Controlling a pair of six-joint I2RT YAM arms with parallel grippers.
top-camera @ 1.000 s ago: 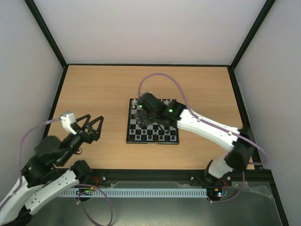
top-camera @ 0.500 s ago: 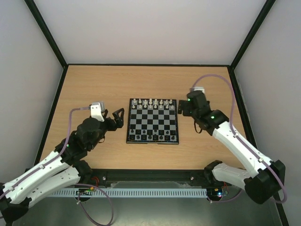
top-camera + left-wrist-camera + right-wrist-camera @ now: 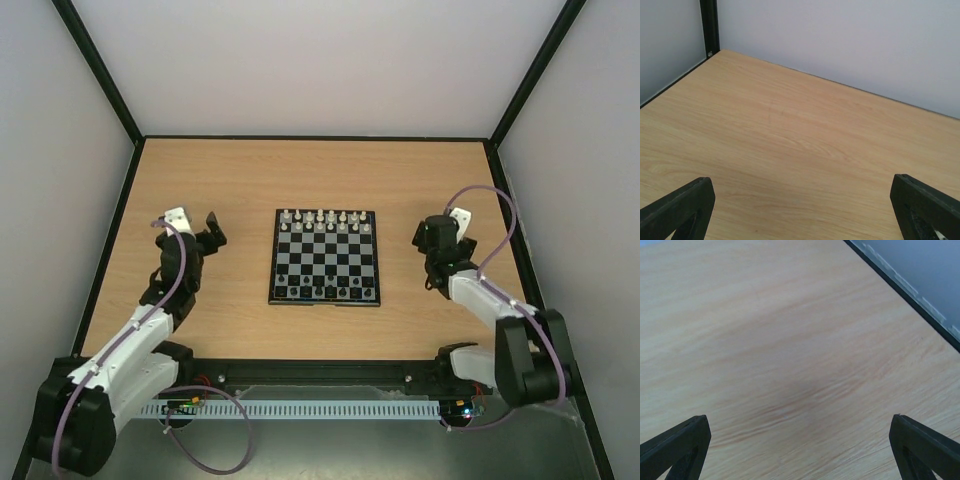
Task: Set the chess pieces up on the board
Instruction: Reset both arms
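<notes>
The board [image 3: 325, 262] is laid mid-surface [image 3: 220, 170], with the chess pieces [image 3: 318, 291] ranked along its near edge and white pieces [image 3: 320, 217] along the far edge. The left end effector [image 3: 801, 202] and right end effector [image 3: 799, 440] are held wide open, gripping nothing, well apart from the board on either side. Piece types cannot be told. The fingers [image 3: 680, 207] are cropped in the wrist views.

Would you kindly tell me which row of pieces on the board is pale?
The far row, along the back edge of the board; the near row is black.

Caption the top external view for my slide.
Chessboard with white pieces along its far edge and black pieces along its near edge, flanked by the left arm and right arm.
</notes>
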